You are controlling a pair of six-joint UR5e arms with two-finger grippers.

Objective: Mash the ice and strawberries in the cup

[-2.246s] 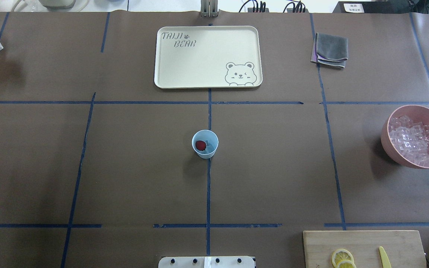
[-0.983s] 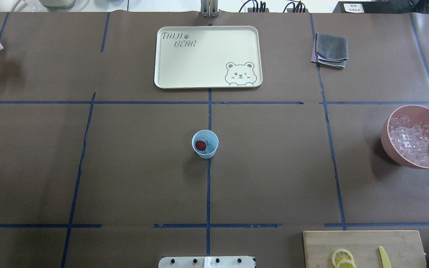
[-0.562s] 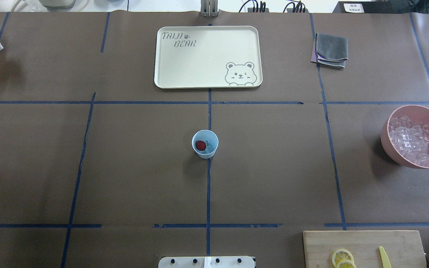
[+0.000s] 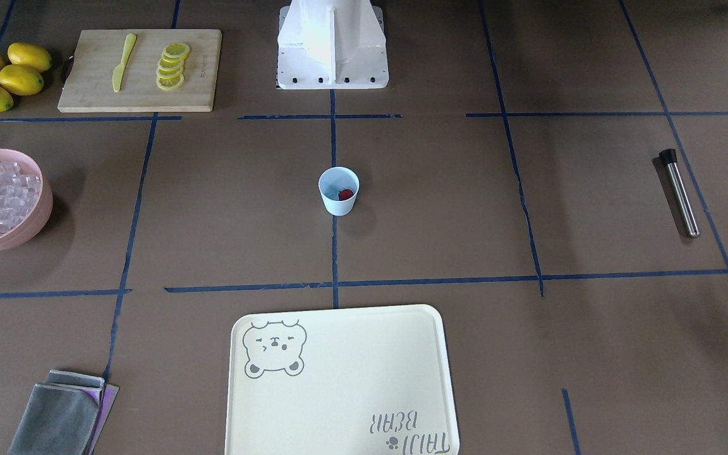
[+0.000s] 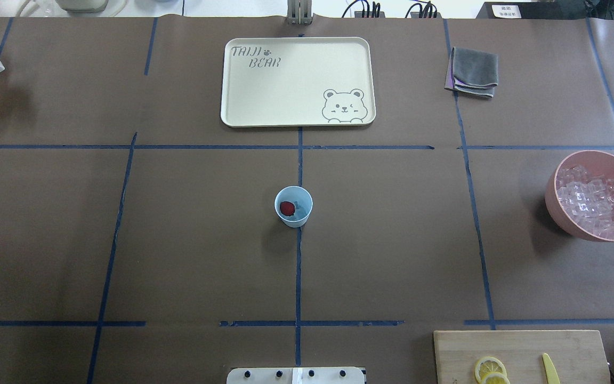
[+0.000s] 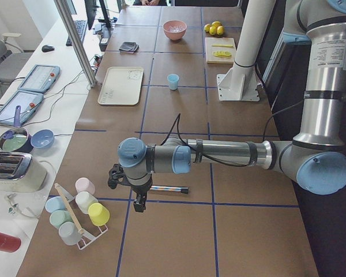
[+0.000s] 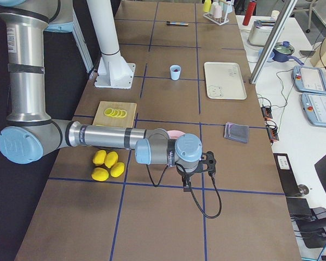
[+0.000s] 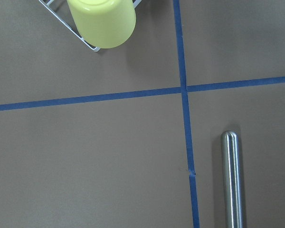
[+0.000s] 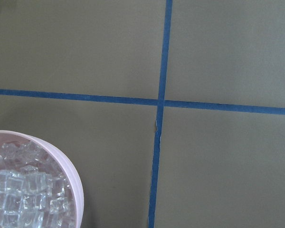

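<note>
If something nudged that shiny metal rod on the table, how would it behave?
The metal rod lies flat and looks round, so it would probably roll sideways. Its polished surface suggests a slippery grip, and it looks stiff.

Cup upright mid-table, strawberry inside; ice in pink bowl.

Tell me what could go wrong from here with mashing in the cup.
1. The cup is small and stands free; an off-centre push could tip or slide it.
2. The metal rod is round and lies flat on the table, so a grasp may roll it away.
3. The ice is heaped in the pink bowl; cubes may slip and miss the narrow cup.
</note>
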